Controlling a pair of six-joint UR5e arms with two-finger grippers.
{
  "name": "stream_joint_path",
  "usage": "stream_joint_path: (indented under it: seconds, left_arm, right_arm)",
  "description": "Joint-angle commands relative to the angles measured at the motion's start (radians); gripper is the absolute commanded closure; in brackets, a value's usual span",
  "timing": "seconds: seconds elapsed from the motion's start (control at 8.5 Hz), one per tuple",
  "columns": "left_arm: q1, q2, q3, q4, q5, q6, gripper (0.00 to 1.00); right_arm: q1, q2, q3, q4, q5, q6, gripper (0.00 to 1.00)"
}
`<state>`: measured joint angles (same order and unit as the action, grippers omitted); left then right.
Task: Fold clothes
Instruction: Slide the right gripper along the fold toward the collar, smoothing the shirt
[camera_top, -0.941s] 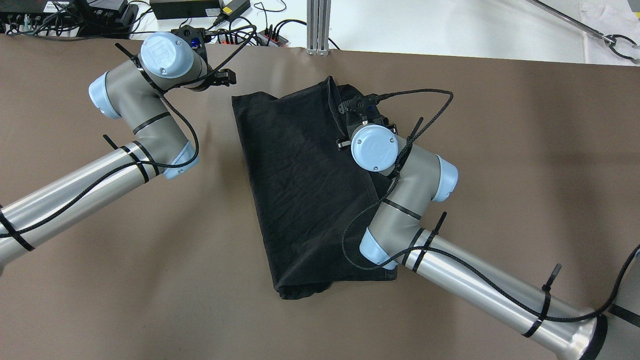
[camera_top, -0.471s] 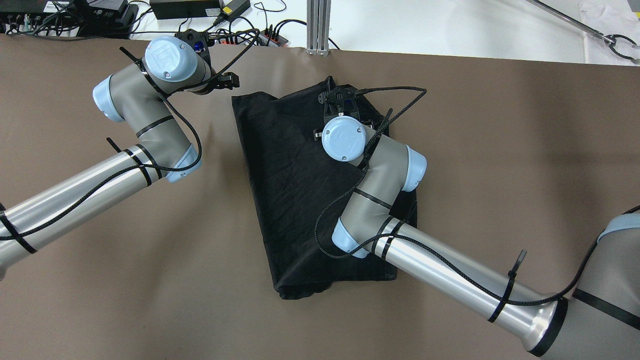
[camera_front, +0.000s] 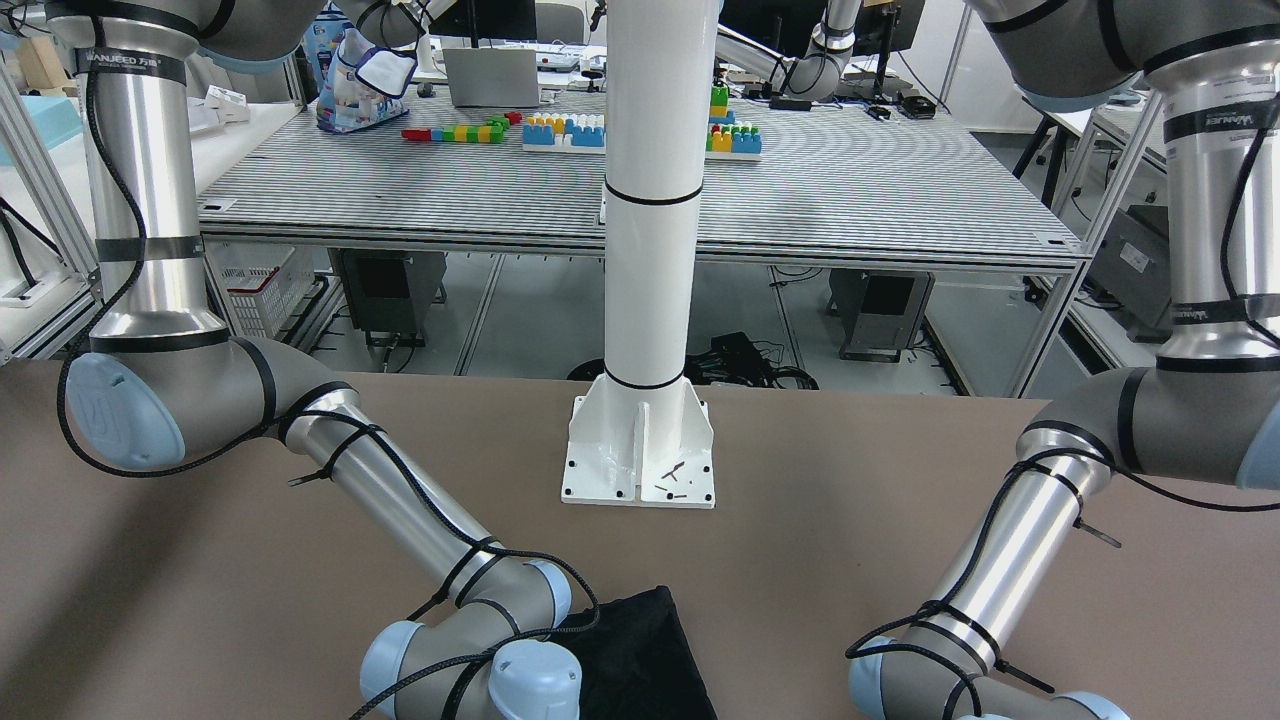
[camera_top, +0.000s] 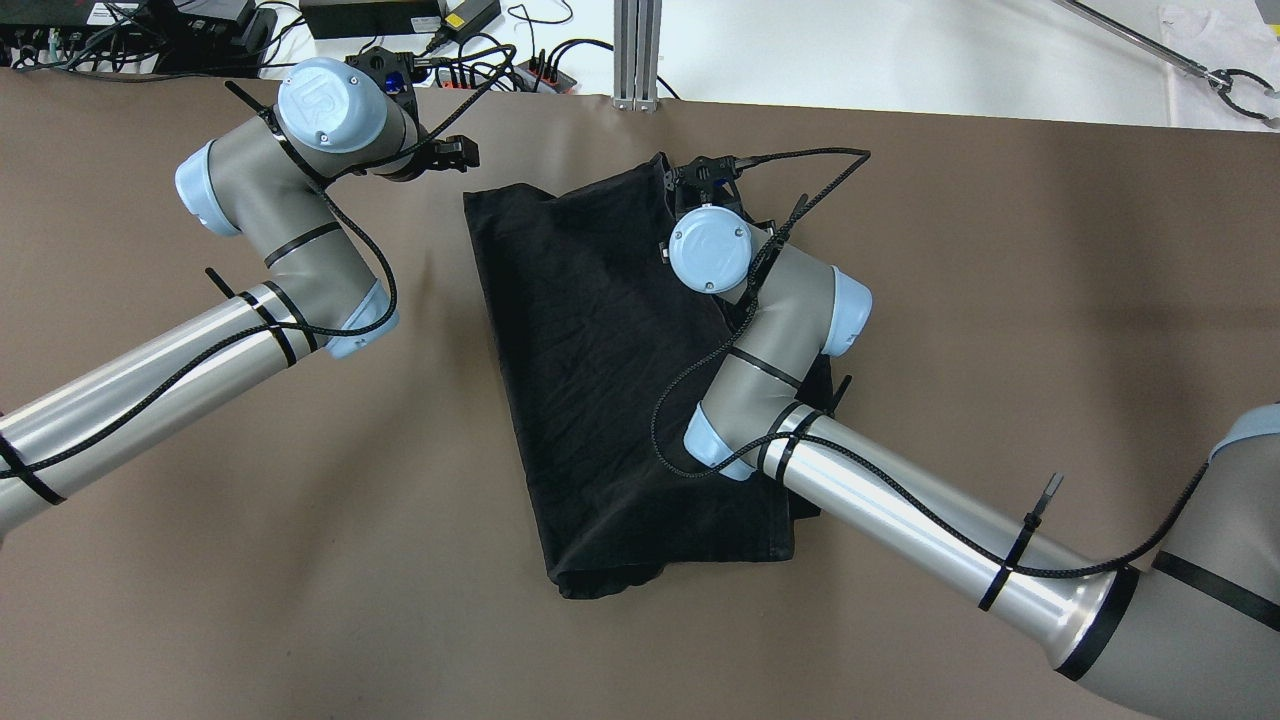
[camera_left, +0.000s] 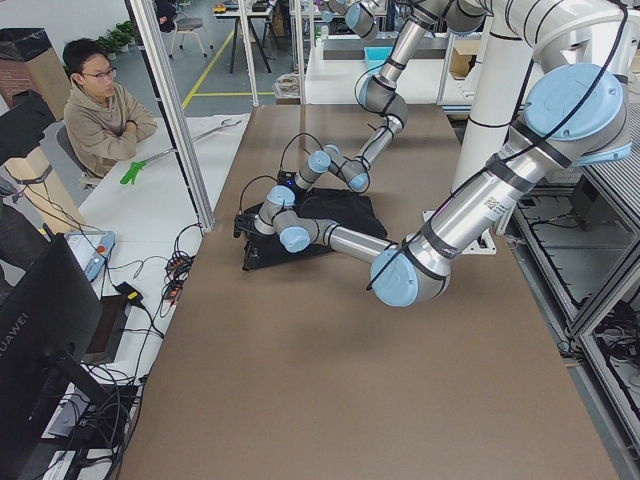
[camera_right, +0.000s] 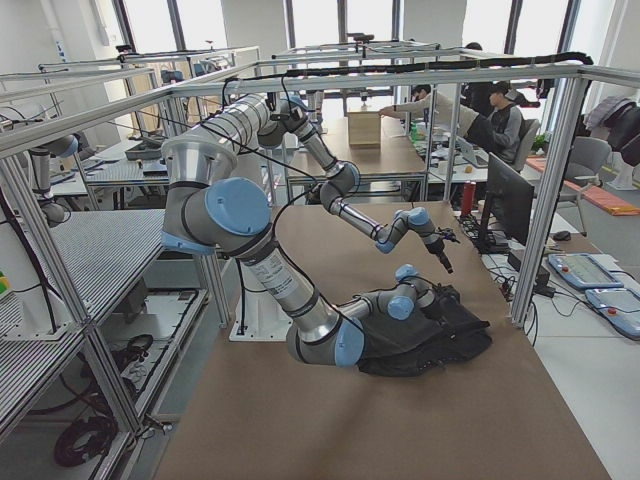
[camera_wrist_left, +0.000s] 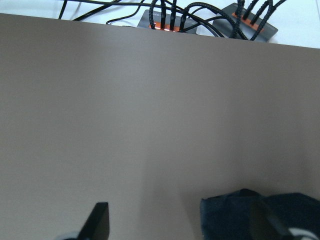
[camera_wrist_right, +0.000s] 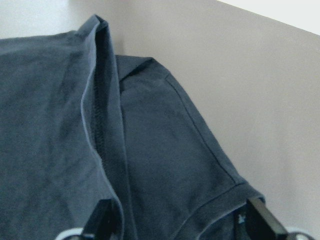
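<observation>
The clothes are one black garment (camera_top: 600, 380) lying folded on the brown table (camera_top: 1000, 250), also seen in the front view (camera_front: 640, 650) and side views (camera_left: 320, 215) (camera_right: 430, 335). My right gripper (camera_wrist_right: 177, 225) hangs open just above the garment's far right part, where a stitched fold edge (camera_wrist_right: 100, 125) overlaps a lower layer. In the overhead view its fingers are hidden under the wrist (camera_top: 710, 250). My left gripper (camera_top: 455, 155) is open beside the garment's far left corner (camera_wrist_left: 260, 215), its right finger (camera_wrist_left: 267, 220) over that corner.
A white pillar on a base plate (camera_front: 638, 460) stands at the robot's side of the table. An aluminium post (camera_top: 637, 50), power strips and cables (camera_wrist_left: 210, 20) line the far edge. A person (camera_left: 105, 110) sits beyond it.
My right wrist swung left over the garment, then back a little right and towards the far edge. The left arm barely shifted. The garment lies as before.
</observation>
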<state>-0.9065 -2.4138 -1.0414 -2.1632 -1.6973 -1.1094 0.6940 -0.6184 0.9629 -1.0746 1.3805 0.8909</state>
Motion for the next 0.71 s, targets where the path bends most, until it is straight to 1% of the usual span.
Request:
stream_joint_path:
  seconds: [0.0, 0.12, 0.24, 0.35, 0.47, 0.59]
  left_arm:
    - [-0.002, 0.002, -0.005, -0.001, -0.002, -0.001, 0.0]
    - [-0.002, 0.002, -0.005, -0.001, -0.002, -0.003, 0.0]
    - [-0.002, 0.002, -0.005, -0.001, -0.002, -0.003, 0.0]
    - [-0.002, 0.002, -0.005, -0.001, -0.004, -0.003, 0.0]
    - [-0.002, 0.001, -0.005, 0.0, -0.004, -0.004, 0.0]
    - [0.0, 0.001, -0.005, 0.0, -0.004, -0.007, 0.0]
  right_arm:
    - [0.039, -0.087, -0.009, 0.1, 0.005, -0.068, 0.06]
    - [0.059, -0.098, -0.009, 0.105, 0.017, -0.098, 0.06]
    - [0.097, -0.107, 0.013, 0.105, 0.079, -0.13, 0.06]
    - [0.117, -0.104, 0.042, 0.096, 0.119, -0.132, 0.06]
    - [0.122, -0.107, 0.077, 0.091, 0.127, -0.138, 0.06]
    - [0.131, -0.179, 0.183, 0.058, 0.173, -0.157, 0.06]
